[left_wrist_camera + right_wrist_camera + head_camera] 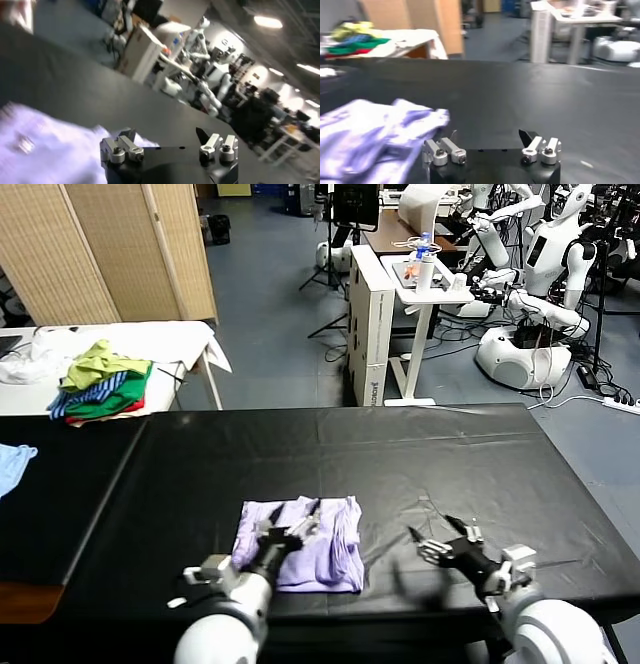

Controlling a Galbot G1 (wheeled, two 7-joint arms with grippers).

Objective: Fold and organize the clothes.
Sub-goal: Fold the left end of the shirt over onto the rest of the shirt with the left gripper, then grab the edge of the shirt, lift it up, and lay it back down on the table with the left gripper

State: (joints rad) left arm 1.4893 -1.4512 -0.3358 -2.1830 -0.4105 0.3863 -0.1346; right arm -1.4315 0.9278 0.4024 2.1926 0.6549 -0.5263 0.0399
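Observation:
The clothes, one pale lavender T-shirt, lie folded into a rough rectangle near the front edge of the black table. My left gripper hovers over the shirt's near half, open, with nothing between its fingers. In the left wrist view the shirt spreads to one side of that gripper, whose jaws stand wide over bare table. My right gripper is open above the black surface, a short way right of the shirt. The right wrist view shows the shirt's rumpled edge off to the side of the open gripper.
A pile of green, yellow-green and striped garments rests on a white table at the back left. A light blue cloth lies at the far left edge. A white desk and other robots stand beyond the table.

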